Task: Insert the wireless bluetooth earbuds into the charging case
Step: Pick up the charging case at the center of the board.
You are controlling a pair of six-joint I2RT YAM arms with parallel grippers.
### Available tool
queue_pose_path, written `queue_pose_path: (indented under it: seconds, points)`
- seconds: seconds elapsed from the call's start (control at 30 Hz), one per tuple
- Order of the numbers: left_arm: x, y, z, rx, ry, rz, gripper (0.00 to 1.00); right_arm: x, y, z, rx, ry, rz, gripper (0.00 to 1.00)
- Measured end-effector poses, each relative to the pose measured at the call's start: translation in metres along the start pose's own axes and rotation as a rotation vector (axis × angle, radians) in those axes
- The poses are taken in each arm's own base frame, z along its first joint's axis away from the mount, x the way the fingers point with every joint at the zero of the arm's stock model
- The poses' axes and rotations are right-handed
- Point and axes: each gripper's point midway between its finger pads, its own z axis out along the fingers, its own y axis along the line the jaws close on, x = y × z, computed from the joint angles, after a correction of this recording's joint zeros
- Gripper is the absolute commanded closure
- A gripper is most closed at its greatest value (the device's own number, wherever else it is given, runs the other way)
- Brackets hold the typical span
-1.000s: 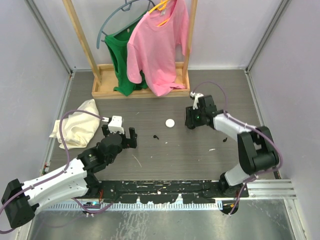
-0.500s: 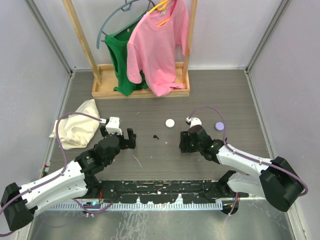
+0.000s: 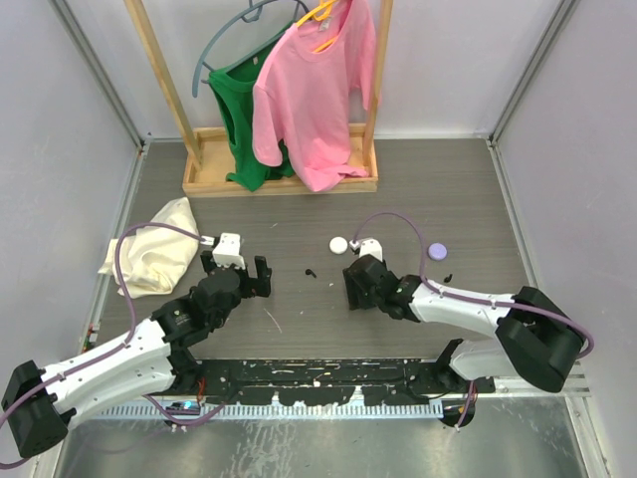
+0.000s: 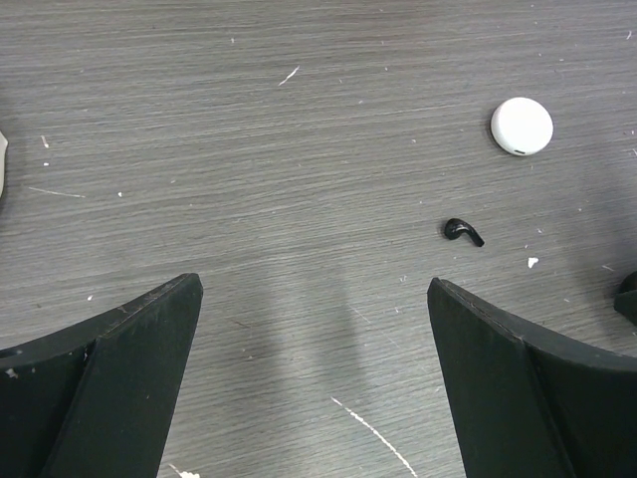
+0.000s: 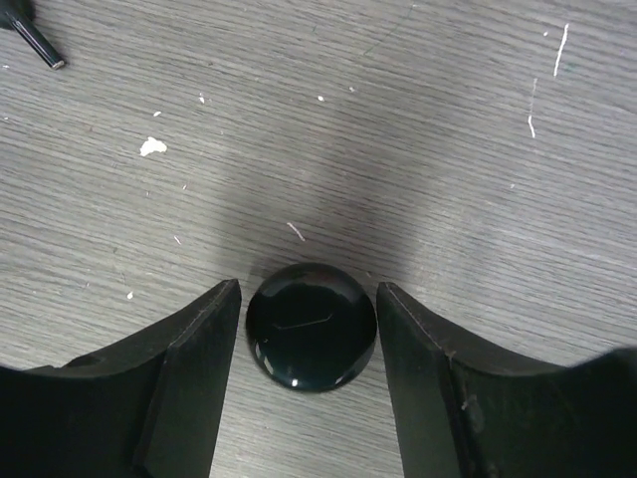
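Off to the left of my left jaws point(image 4: 314, 329) lies a crumpled cream cloth point(image 3: 149, 254). Those jaws stand wide apart with nothing between them, above the grey wood-grain surface point(image 4: 249, 149). Ahead of them, toward their right finger, a tiny black stemmed earbud point(image 4: 463, 232) lies on its side, alone on the surface. Farther ahead and further right sits a flat round white case point(image 4: 522, 125), apart from the earbud.

My right jaws point(image 5: 310, 294) flank a glossy black round charging case point(image 5: 312, 325), which sits right at the fingertips. Both fingers are just beside its rim, but I cannot tell whether they grip it or only bracket it. The black earbud shows ahead and to the left of these jaws, at the corner of the right wrist view, outside any case. To the right of my right jaws, well apart, a small lilac round case point(image 3: 435, 251) lies on the surface.
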Motion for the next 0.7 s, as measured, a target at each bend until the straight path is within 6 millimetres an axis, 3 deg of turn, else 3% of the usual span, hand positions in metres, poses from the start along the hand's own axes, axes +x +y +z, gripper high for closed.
queue_pose_path:
  seconds: [0.2, 0.43, 0.7]
  points:
    - [0.000, 0.000, 0.000, 0.000, 0.001, 0.000, 0.02, -0.009, 0.001, -0.010, 0.015, 0.035, -0.033, 0.26]
    - [0.002, 0.000, 0.001, -0.002, 0.006, 0.004, 0.02, -0.028, 0.010, -0.024, 0.018, 0.092, -0.079, 0.34]
    - [0.005, 0.000, 0.002, -0.006, 0.016, 0.011, 0.02, -0.005, 0.010, -0.021, 0.081, 0.264, -0.137, 0.35]
